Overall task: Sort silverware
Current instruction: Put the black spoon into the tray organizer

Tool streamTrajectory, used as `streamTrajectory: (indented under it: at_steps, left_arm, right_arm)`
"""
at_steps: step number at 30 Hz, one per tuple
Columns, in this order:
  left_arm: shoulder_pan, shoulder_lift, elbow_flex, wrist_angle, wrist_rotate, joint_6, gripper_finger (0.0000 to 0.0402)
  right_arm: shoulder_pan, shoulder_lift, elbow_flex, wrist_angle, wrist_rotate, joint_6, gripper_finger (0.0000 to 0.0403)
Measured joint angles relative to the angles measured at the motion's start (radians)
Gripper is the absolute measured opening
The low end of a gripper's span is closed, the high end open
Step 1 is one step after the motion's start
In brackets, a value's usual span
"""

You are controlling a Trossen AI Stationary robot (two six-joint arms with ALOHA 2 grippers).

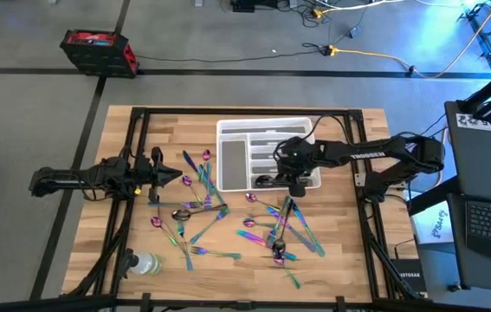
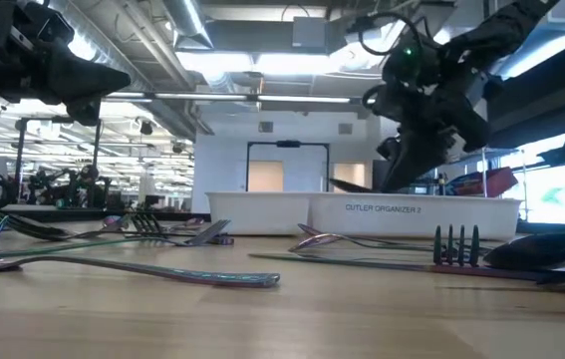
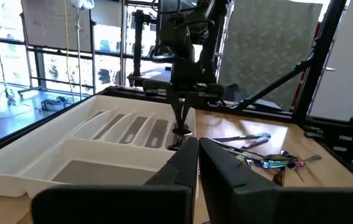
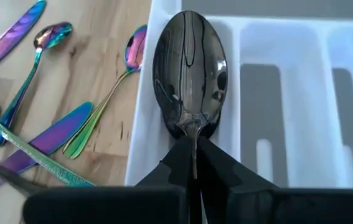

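Loose forks, spoons & knives [image 1: 195,206] lie scattered over the wooden table [image 1: 349,260] in front of the white tray [image 1: 228,130], w/ a clear bottle [image 1: 144,263] near the front left corner and nothing between the tray and the cutlery. Right gripper [image 4: 194,163] hangs over the tray's front right end, fingers clamped on the neck of a spoon [image 4: 190,71] whose bowl sits above the end slot; the tray's long slots look empty. Left gripper [image 3: 198,163] hovers over the table's left side, fingers together, holding nothing.
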Motion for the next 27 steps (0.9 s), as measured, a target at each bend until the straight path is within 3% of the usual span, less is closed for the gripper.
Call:
streamTrajectory:
  at_steps: [6, 16, 23, 27]
  left_arm:
    - [0.000, 0.000, 0.000, 0.000, 0.000, 0.000, 0.0000]
    - [0.000, 0.000, 0.000, 0.000, 0.000, 0.000, 0.0000]
    - [0.000, 0.000, 0.000, 0.000, 0.000, 0.000, 0.0000]
    - [0.000, 0.000, 0.000, 0.000, 0.000, 0.000, 0.0000]
  right_arm:
    - [0.000, 0.000, -0.007, -0.003, 0.017, 0.001, 0.0011]
    - [0.002, 0.000, 0.001, 0.056, 0.028, 0.066, 0.0075]
    - [0.084, 0.023, 0.194, 0.175, 0.039, 0.094, 0.0089]
    - [0.160, 0.165, 0.331, 0.315, 0.079, 0.064, 0.0087]
